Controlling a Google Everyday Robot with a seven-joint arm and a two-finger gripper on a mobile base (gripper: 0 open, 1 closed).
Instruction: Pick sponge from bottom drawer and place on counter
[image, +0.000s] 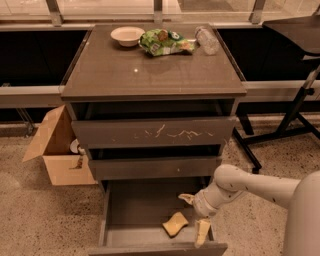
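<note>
The sponge (175, 223), a small pale yellow-tan block, lies on the grey floor of the open bottom drawer (135, 220), near its front right. My gripper (194, 215) hangs inside the drawer just right of the sponge, open, one finger (186, 198) behind the sponge and one finger (202, 231) near the drawer front. It holds nothing. The white arm reaches in from the right. The counter (125, 70) is the glossy dark top of the cabinet above.
On the counter's far edge stand a white bowl (127, 35), a green snack bag (162, 42) and a lying plastic bottle (207, 40). An open cardboard box (55, 147) sits on the floor left of the cabinet. A black stand's legs (280, 132) are at right.
</note>
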